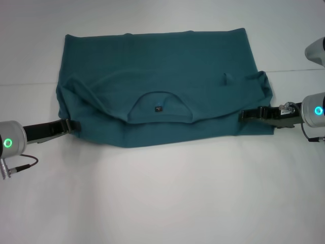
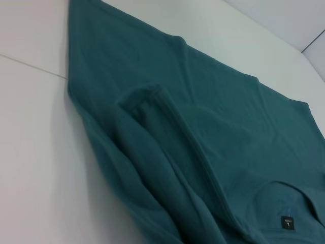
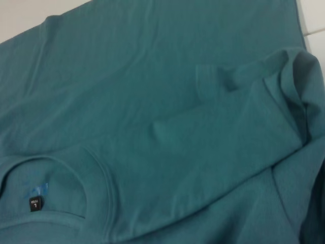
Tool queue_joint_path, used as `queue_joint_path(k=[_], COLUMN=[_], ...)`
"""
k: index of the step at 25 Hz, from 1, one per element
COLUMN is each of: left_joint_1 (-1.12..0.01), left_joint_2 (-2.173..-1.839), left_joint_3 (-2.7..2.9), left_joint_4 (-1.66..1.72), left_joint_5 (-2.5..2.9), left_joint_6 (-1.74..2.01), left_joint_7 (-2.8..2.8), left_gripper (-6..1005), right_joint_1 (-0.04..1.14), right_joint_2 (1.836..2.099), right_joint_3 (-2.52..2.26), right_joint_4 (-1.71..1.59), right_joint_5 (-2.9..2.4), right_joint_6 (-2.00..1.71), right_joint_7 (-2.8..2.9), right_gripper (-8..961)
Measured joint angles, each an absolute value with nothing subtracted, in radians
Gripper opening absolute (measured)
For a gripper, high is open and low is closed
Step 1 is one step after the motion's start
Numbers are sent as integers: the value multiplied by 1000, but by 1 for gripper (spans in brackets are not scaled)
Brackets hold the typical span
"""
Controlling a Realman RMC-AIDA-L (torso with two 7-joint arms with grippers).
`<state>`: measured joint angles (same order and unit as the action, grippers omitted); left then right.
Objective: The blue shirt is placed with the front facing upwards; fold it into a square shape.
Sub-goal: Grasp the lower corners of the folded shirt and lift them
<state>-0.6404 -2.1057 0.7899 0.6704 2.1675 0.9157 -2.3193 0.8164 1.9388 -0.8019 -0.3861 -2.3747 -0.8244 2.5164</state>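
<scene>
The blue shirt (image 1: 167, 71) lies across the far half of the white table (image 1: 162, 203), its upper part folded over so that the round collar (image 1: 133, 108) and small dark neck label (image 1: 159, 108) face up near the front edge. My left gripper (image 1: 74, 126) is at the shirt's left edge, shut on the folded fabric. My right gripper (image 1: 242, 116) is at the right front corner, open at the fold there. Both wrist views show the shirt (image 2: 203, 127) (image 3: 152, 101) and some of the white table, with the label (image 2: 288, 222) (image 3: 34, 203) and no fingers. The lettering is visible.
Bare white tabletop stretches between the shirt and the near edge. A seam line (image 1: 30, 84) crosses the table behind the arms. A white and grey object (image 1: 316, 51) stands at the right border.
</scene>
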Motion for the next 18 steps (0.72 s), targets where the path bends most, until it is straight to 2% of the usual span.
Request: queue_joint_path(k=[3, 11, 18], left_joint_1=[-641, -638, -638], left_joint_2=[-2106, -2106, -2103], left_joint_3=[790, 790, 790], left_joint_4=[671, 676, 677], left_joint_5=[2167, 2167, 2167], left_joint_6=[916, 920, 920], left_joint_7=[-2319, -2323, -2326], left_gripper=[25, 25, 26], right_joint_1=[811, 814, 815], right_joint_2=[1935, 1929, 1922], right_joint_3=[-796, -798, -799], right_joint_4=[-392, -401, -393], right_joint_5=[-2370, -2370, -2373], right_joint_6=[-827, -839, -840], right_joint_7=[2518, 2519, 2520], right_gripper=[905, 714, 430])
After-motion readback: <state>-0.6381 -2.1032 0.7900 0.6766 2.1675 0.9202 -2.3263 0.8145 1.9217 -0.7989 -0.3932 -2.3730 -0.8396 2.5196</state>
